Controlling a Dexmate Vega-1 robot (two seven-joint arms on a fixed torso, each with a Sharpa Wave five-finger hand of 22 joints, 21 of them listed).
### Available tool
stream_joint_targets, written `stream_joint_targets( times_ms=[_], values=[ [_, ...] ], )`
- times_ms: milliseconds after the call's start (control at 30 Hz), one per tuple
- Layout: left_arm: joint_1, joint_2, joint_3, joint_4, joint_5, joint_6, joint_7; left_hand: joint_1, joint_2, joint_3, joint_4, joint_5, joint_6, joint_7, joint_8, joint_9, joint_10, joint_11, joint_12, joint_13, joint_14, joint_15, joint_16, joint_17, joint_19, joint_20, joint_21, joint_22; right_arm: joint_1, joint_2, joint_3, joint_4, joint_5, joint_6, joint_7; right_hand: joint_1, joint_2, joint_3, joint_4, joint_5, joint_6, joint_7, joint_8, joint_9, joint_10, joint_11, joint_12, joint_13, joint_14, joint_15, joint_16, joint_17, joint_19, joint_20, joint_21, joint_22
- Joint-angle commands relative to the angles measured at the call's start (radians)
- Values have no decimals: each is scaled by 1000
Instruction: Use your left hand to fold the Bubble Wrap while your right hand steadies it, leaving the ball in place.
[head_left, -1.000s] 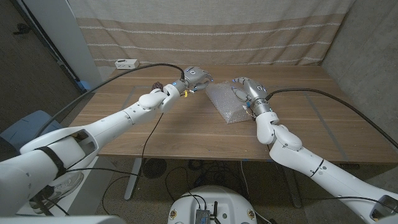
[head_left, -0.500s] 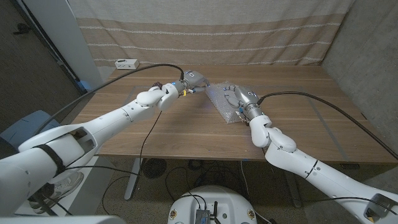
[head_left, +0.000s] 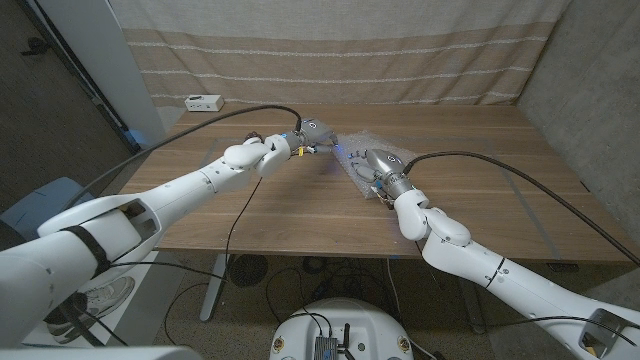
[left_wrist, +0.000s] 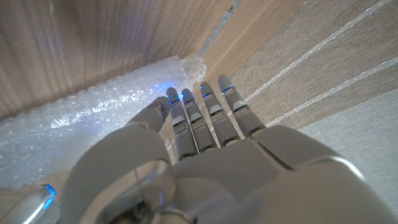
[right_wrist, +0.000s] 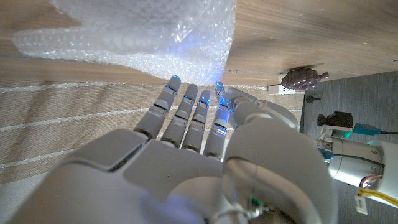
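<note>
The Bubble Wrap (head_left: 358, 160) lies on the desk (head_left: 480, 200) a little beyond its middle, towards the far edge, and much of it is hidden in the head view under the right hand (head_left: 378, 163), so its outline is hard to make out there. The ball cannot be made out in any view. The left hand (head_left: 314, 131) sits at the wrap's far left corner; in the left wrist view its fingers (left_wrist: 211, 112) lie straight and close together, tips at the wrap's rolled edge, but whether they pinch it cannot be told. In the right wrist view the right hand's fingers (right_wrist: 186, 118) reach, slightly spread, to the edge of the crumpled sheet (right_wrist: 137, 37), holding nothing that shows. A white box (head_left: 203, 102) lies at the desk's far left corner, and a striped curtain (head_left: 340, 50) hangs behind. A dark cable (head_left: 240, 215) trails across the left arm over the desk's front edge. Compared with a second ago, the right hand has slid leftwards over the wrap, and the left hand has dropped closer to it.
</note>
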Motion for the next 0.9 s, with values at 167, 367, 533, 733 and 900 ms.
stream_joint_targets(
  times_ms=[167,367,533,733,900],
  values=[
    [-44,-37,39,69,-2,-28,-75,-98,9,16,95,-7,-60,23,-16,2,-66,23,-25,-1,-82,-26,-9,4,-50,6,-31,2,19,9,-21,28,22,27,56,14,3,17,8,5,21,7,9,3,19,4,8,2,14,-57,8,5,17,-3,10,3],
    [-71,-61,53,109,-35,-44,-143,-159,1,18,153,-5,-115,29,-16,2,-107,33,-23,-1,-133,-8,-6,6,-84,9,-52,3,26,17,-17,42,46,16,75,0,-5,16,26,2,16,6,2,3,11,11,2,2,8,-47,3,5,15,5,10,3],
    [-87,-71,67,129,-54,-61,-179,-214,-13,3,193,-3,-80,38,0,1,-70,34,-5,0,-91,-4,11,6,-50,16,-44,4,34,16,-18,51,73,4,107,-12,-11,13,37,-1,14,11,-1,3,12,15,0,2,13,-40,3,5,18,12,11,3],
    [-92,-71,76,130,-58,-60,-190,-254,-15,1,210,3,-28,46,13,0,-18,36,11,-1,-43,-11,18,3,-31,21,-43,3,47,15,-13,71,129,13,143,-30,-17,13,52,-2,15,26,-7,3,28,37,1,2,52,-23,10,-1,45,30,23,4],
    [-93,-67,81,125,-53,-54,-184,-265,-15,2,212,4,-15,43,15,-1,-11,33,11,-1,-35,-10,17,2,-30,21,-45,3,57,13,-13,81,158,18,159,-38,-17,17,58,-2,12,34,-12,3,29,41,-3,2,89,-15,18,-6,84,31,39,4]
  ],
)
